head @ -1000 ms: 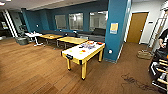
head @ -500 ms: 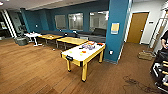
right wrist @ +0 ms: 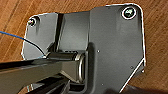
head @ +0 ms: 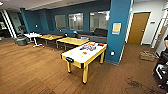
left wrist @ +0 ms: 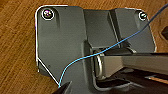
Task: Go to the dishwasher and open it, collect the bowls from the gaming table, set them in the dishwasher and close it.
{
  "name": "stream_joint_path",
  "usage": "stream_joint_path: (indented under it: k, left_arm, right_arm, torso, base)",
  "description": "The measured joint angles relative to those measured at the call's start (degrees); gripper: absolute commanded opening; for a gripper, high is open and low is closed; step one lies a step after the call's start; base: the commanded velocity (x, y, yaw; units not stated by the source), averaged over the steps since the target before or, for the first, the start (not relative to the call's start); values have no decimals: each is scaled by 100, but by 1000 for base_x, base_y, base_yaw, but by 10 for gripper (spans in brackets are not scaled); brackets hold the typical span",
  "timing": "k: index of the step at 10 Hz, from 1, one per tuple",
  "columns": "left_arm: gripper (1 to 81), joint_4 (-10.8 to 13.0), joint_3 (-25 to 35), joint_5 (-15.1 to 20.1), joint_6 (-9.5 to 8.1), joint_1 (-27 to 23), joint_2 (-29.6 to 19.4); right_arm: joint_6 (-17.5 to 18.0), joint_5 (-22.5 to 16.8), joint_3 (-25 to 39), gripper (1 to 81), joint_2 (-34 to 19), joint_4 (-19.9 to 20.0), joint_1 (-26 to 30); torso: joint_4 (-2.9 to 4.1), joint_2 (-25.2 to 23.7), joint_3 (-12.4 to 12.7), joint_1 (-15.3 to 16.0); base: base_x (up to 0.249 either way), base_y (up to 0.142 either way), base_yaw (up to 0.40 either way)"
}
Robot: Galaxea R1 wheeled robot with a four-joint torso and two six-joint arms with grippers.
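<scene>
The gaming table, with a white top and yellow-wood legs, stands in the middle of the room in the head view, a few steps ahead on the wooden floor. Colourful game boxes lie at its far end. A small orange-red spot that may be one of the bowls lies near the middle of the top, and a pale yellow spot sits left of it; both are too small to tell for sure. The dishwasher is out of view. Both wrist views look down past the robot's own dark plate at the wooden floor.
A blue pillar rises just right of the table's far end. Plain yellow-wood tables, a small white table and dark sofas line the back wall. A wooden door is at the right, and a person with dark gear is at the right edge.
The whole head picture has shifted slightly, so the camera has moved; the gaming table looks a little nearer. Nothing in the room has moved.
</scene>
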Motion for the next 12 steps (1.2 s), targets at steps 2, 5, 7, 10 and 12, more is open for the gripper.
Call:
stream_joint_path:
  k: [2,5,7,10,12]
  left_arm:
    - [811,0,-2,-1,0,-2,0]
    - [811,0,2,0,0,-2,2]
    - [811,0,2,0,0,-2,2]
    - [811,0,2,0,0,0,2]
    - [811,0,2,-1,0,0,2]
  right_arm:
    - [0,2,5,811,-2,0,4]
    - [0,0,5,811,-13,0,2]
    - [0,2,5,811,-16,0,2]
    - [0,0,5,811,-16,0,2]
    - [0,2,5,811,-16,0,2]
  torso:
    - [0,0,0,0]
    - [0,0,0,-1]
    - [0,0,0,0]
    - [0,0,0,0]
    - [0,0,0,0]
  base:
    - [143,0,0]
    - [147,0,0]
    - [147,0,0]
    - [148,0,0]
    - [148,31,0]
